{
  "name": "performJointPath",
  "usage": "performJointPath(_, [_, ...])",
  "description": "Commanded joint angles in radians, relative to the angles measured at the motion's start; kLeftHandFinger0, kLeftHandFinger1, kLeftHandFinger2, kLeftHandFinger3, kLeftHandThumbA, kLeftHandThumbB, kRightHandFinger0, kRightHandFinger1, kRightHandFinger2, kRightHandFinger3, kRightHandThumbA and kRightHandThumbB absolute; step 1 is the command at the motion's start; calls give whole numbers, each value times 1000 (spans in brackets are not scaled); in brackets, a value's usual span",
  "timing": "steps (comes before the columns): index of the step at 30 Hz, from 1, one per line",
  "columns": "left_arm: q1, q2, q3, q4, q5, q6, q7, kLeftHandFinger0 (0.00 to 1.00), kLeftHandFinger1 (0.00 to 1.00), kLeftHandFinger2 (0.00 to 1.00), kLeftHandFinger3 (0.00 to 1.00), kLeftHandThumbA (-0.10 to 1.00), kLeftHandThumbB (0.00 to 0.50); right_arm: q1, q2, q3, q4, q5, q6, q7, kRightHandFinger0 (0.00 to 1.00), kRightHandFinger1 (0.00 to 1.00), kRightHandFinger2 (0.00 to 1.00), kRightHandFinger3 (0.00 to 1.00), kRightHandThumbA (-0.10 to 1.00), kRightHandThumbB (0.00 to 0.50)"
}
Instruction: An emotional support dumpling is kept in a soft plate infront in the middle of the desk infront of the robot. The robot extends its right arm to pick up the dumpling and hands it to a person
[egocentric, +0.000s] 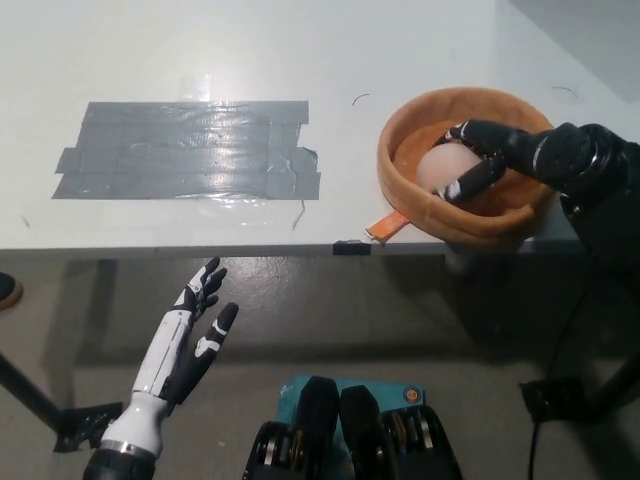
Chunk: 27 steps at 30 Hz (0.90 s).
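Right now my black right hand (500, 150) curls around the pale, round, soft dumpling (441, 166) inside the orange padded plate (400, 180) at upper right; my white left hand (185, 340) rests open at lower left.

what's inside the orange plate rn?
Inside the orange plate: a pale dumpling, with the black right hand reaching in and its fingers curled around it. The hand covers the dumpling's right side and the plate floor there. White left hand rests open below the desk edge.

The black right arm reaches in from the right edge, its right hand (500, 150) extended leftward with fingers (466, 184) curled inward. The white left hand (190, 335) rests low at lower left, palm open, fingers spread and pointing up and away.
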Motion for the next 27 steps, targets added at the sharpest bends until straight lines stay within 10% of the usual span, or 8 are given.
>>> performJointPath(1, [-23,10,13,-15,-7,-8,-6,1000,1000,1000,1000,885,26,-19,-6,6,17,-58,-75,-96,161,635,959,845,-100,221])
performJointPath(4, [-29,11,14,-13,-4,-4,-6,1000,1000,1000,1000,895,33,-21,-14,5,36,-60,-99,-99,152,771,1000,1000,-100,166])
performJointPath(15, [-72,10,19,9,-4,-10,-3,1000,1000,1000,1000,902,22,-52,-27,-63,59,-43,-150,-186,282,815,1000,1000,-100,141])
performJointPath(27, [-106,-5,20,2,-20,7,-11,1000,1000,1000,1000,904,8,-55,-33,-267,-112,40,-163,-239,212,670,962,976,-100,143])
